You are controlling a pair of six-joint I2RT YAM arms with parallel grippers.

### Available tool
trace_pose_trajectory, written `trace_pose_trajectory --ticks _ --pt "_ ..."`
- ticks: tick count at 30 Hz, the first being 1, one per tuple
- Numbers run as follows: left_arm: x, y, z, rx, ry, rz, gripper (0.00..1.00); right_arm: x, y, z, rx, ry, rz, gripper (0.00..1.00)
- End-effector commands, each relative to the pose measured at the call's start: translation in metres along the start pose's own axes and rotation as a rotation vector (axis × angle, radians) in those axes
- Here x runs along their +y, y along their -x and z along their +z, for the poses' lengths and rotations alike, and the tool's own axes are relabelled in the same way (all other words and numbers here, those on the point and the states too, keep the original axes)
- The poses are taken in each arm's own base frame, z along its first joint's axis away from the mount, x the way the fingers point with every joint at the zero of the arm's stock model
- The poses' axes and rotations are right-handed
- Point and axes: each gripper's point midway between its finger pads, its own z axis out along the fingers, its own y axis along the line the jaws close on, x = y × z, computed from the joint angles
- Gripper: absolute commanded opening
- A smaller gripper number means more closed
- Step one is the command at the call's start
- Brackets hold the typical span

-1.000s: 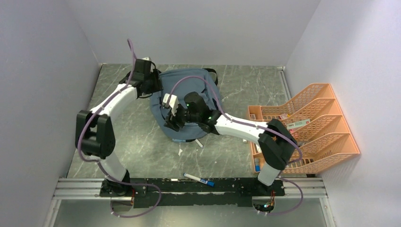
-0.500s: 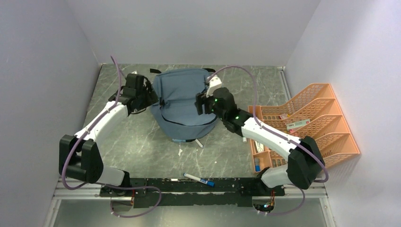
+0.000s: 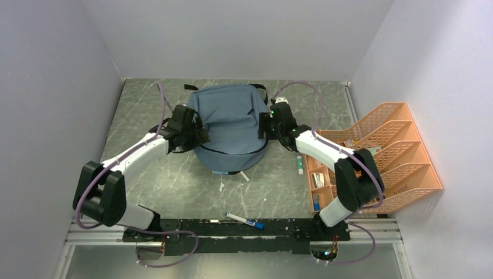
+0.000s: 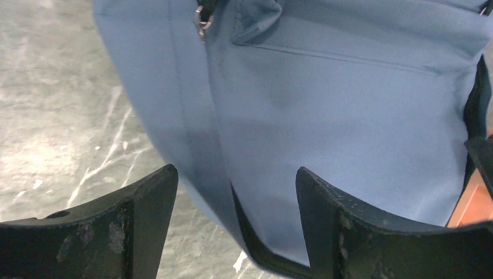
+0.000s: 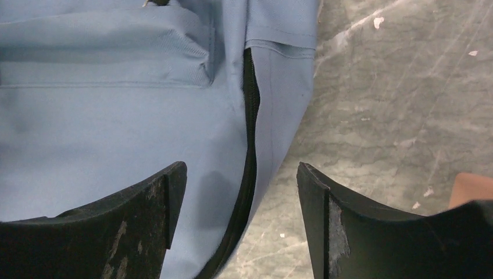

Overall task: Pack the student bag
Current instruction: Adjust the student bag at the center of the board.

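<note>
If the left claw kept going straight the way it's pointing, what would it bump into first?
Most likely the student bag. The open left gripper points right at its blue fabric side, with nothing between them. How close it is I can't tell.

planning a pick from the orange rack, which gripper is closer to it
Right. The right gripper is at the bag's right edge, the side toward the orange rack; the left gripper is at its left edge, the bag lying between.
</note>
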Motion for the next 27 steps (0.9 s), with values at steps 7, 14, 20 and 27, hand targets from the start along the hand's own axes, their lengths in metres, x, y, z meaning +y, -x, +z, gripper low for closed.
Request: trace_pose_trajectory --ticks 7,14,20,27 --pt "-0.034 -0.008 0.027 0.084 -0.092 0.053 0.45 0.003 0.025 0.043 0.018 -0.027 0.009 0.74" --pt "-0.062 0.006 0.027 0.089 -0.177 0.083 0.05 -0.015 0.041 0.060 -0.001 -0.079 0.024 0.74" --pt "-0.087 0.064 0.019 -0.023 -0.171 0.115 0.05 -0.029 0.078 0.065 -0.061 -0.087 0.059 0.74" --pt "-0.043 0.124 0.034 -0.077 -0.010 0.122 0.05 -0.028 0.099 0.087 -0.048 -0.023 0.077 0.70"
